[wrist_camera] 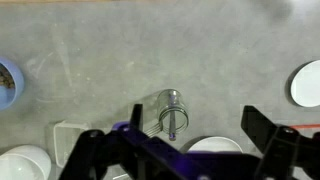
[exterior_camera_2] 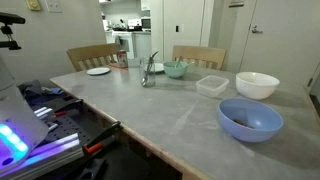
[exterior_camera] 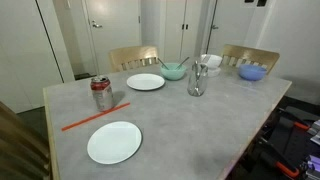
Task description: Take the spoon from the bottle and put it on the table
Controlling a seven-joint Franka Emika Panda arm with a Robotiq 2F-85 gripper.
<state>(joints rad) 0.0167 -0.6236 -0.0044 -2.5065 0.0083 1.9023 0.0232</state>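
The clear glass bottle (exterior_camera: 197, 82) stands upright on the grey table (exterior_camera: 190, 125) between the bowls, also seen in an exterior view (exterior_camera_2: 147, 76). The silver spoon (exterior_camera: 200, 68) stands in it with its handle sticking out the top (exterior_camera_2: 151, 62). In the wrist view I look down on the bottle (wrist_camera: 172, 104) with the spoon (wrist_camera: 172, 122) inside. My gripper (wrist_camera: 198, 122) is open and empty, high above the table, its two fingers spread either side of the bottle. Part of the arm shows at the left edge of the second exterior view.
A red soda can (exterior_camera: 101, 93), an orange-red stick (exterior_camera: 95, 116) and a white plate (exterior_camera: 114, 142) lie near one end. Another plate (exterior_camera: 146, 82), a teal bowl (exterior_camera: 174, 71), a blue bowl (exterior_camera_2: 250, 118), a white bowl (exterior_camera_2: 257, 85) and a clear box (exterior_camera_2: 212, 85) surround the bottle. Chairs stand behind.
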